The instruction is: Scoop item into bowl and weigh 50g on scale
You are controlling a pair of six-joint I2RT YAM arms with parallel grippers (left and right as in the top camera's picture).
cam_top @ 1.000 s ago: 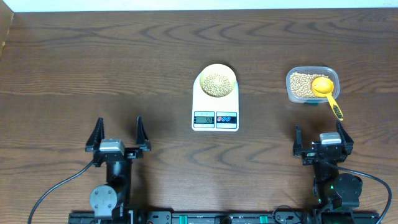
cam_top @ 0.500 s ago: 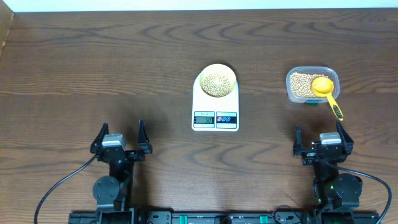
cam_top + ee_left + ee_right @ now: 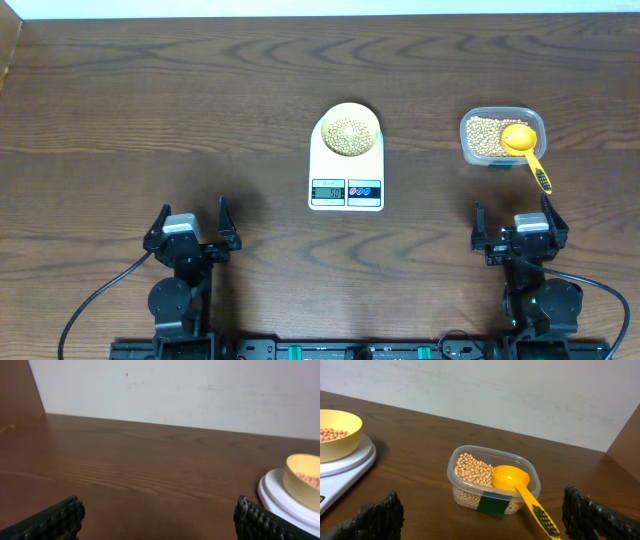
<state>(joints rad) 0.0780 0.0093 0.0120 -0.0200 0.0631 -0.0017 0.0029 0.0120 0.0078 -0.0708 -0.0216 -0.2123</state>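
The white scale (image 3: 346,172) sits mid-table with the pale yellow bowl (image 3: 348,131) on it, and tan beans (image 3: 347,134) lie in the bowl. In the left wrist view the bowl (image 3: 303,480) shows at the right edge on the scale (image 3: 280,502). In the right wrist view the bowl (image 3: 337,435) and scale (image 3: 345,467) are at the left. My left gripper (image 3: 190,221) is open and empty near the front left. Open and empty too, my right gripper (image 3: 513,216) is at the front right, short of the bean tub.
A clear plastic tub (image 3: 499,136) of beans stands right of the scale, with a bright yellow scoop (image 3: 524,147) resting in it, handle over the near rim. In the right wrist view the tub (image 3: 492,482) and scoop (image 3: 520,492) lie straight ahead.
The left arm has drawn back toward the front edge of the table, its gripper still open. The right arm, bowl, scale and tub have not moved.
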